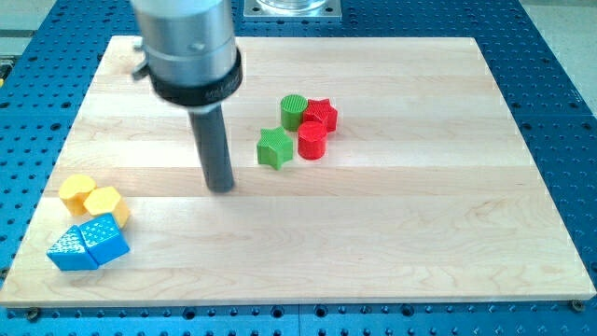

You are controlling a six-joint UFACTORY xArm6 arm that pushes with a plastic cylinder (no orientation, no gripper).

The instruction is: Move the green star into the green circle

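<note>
The green star [274,148] lies on the wooden board [392,233] near the middle. The green circle [294,111] stands just above and to its right, close to it. My tip [221,189] rests on the board to the left of the green star and a little lower, with a gap between them. The dark rod rises from the tip into the grey arm body at the view's top left.
A red star [321,114] and a red cylinder [312,141] sit right of the green pair, touching them. At the view's lower left are two yellow blocks [77,190] [104,203] and two blue blocks [67,251] [104,239].
</note>
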